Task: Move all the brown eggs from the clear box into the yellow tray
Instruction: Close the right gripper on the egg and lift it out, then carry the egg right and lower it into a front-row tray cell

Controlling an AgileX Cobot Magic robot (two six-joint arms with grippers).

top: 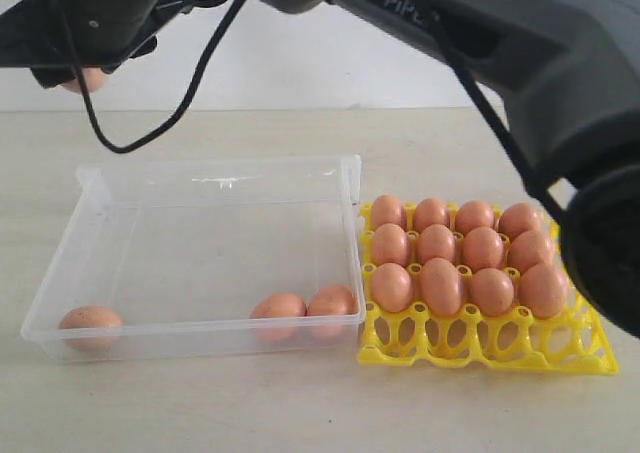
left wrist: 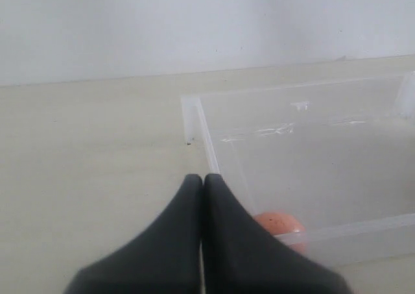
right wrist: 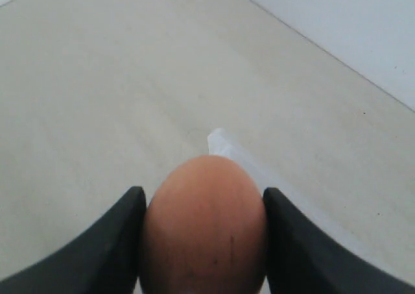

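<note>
Sitting pinched inside the right gripper (right wrist: pixel 202 193); one brown egg (right wrist: pixel 204 239).

Three pinkish-brown oval eggs (top: pixel 283 308) lie at 6 o'clock in the transparent plastic box (top: pixel 220 163); twelve sit in the yellow lattice tray (top: pixel 480 345) at 3 o'clock; one in the right claw (right wrist: pixel 202 200).

Soft, even, bright light; a pale haze and low sharpness are noted in all views.
White glare streaks are seen on the far wall of the clear box (top: pixel 225 181) in the exterior view, and only faint shadows are cast on the desk (top: pixel 300 403). The dark arm (top: pixel 480 33) across the upper frame is blurred. The brown egg (right wrist: pixel 204 222) at the lower centre of the right wrist view is rendered soft.
</note>
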